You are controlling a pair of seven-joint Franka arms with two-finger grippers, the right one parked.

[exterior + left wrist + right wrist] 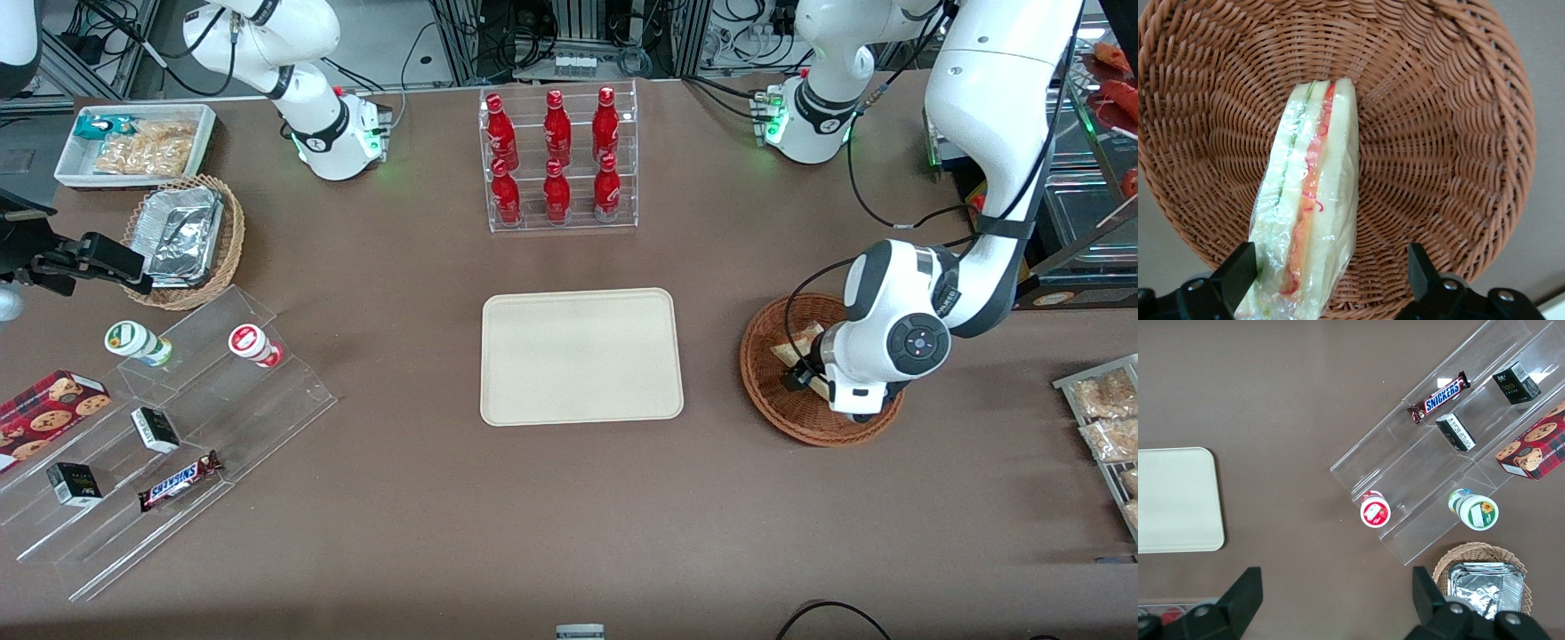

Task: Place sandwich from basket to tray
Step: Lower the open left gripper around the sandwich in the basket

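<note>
The sandwich [1311,213], a plastic-wrapped wedge of pale bread with red and green filling, lies on edge in the reddish-brown wicker basket [1438,133]. My left gripper [1331,263] is open above the basket and straddles the sandwich's end. One finger [1241,270] is above the sandwich's side; the other [1419,263] stands well clear over bare wicker. In the front view the gripper [813,378] is over the basket [773,404], with part of the sandwich [797,345] showing beside the wrist. The cream tray [582,356] lies flat beside the basket, toward the parked arm's end.
A clear rack of red bottles [558,160] stands farther from the front camera than the tray. A stepped acrylic shelf with snacks [178,418], a tan basket of foil containers [182,236] and a white bin [133,142] lie toward the parked arm's end. Snack bags [1107,418] lie past the basket.
</note>
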